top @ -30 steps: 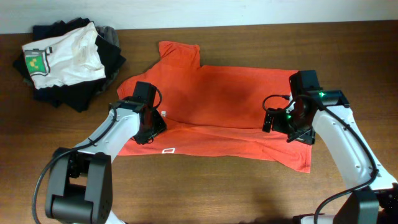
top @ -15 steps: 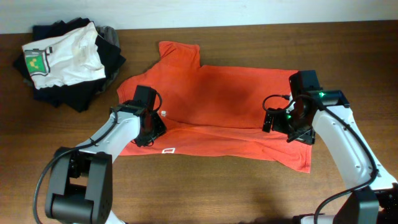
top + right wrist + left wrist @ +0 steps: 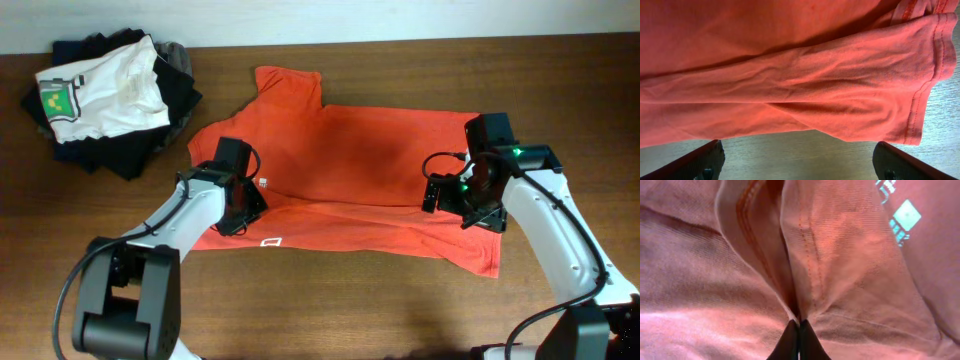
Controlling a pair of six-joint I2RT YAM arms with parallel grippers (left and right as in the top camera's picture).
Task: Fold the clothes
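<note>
Shirt [image 3: 350,180] edges free on wood table [image 3: 400,310]; soft, stitched cotton; left gripper [image 3: 799,330] clamped on shirt fold, right gripper [image 3: 800,160] wide apart over shirt hem

My overhead camera looks down at a slant on the table [image 3: 400,320] from well above, taking in the whole red-orange T-shirt [image 3: 350,170]. The left wrist camera, at the shirt's 9 o'clock side, peers along the left gripper [image 3: 799,326], which enters at 6 o'clock, so near that cloth fills the frame. The right wrist camera, at 3 o'clock, hangs farther off behind the right gripper [image 3: 797,152], catching the shirt's hem and bare wood. All three share that shirt.
</note>
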